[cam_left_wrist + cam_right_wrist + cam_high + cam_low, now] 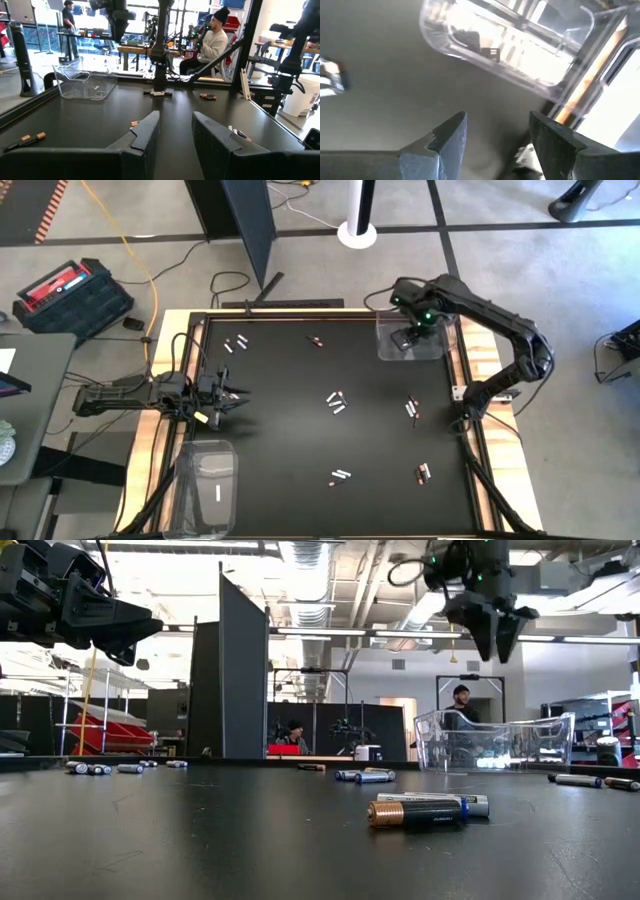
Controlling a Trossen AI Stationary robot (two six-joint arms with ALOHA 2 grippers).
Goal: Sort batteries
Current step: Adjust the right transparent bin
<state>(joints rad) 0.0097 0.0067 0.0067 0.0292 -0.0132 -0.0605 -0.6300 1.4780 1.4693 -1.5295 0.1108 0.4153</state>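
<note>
Above the far right corner of the dark surface [300, 420], the right tool [407, 338] hangs over a clear plastic bin [445, 345], fingers spread wide with nothing between them. A dark cell appears to lie inside that bin. The left tool [232, 395] sits at the left edge of the surface, raised off it, its fingers partly apart and empty. A second clear bin [190, 480] stands at the near left corner with one pale cell in it.

The batteries [336, 402] lie scattered in small clusters: a group at the centre, another to its right [412, 409], two clusters along the near edge [341, 476] [423, 472], a few at the far left [236, 343], and a dark pair at the far middle [315, 340]. Pale and copper-toned cells lie mixed together, some touching.

The step in hand looks like going for the next cell, since neither tool carries anything. To do it well, pick a cell lying apart from its neighbours, or approach a touching pair from its open side. Line the fingers across the cell's short width, come straight down, and close only once the fingertips straddle it at the surface. Round cells may roll if nudged. Check the colour before choosing the bin.
</note>
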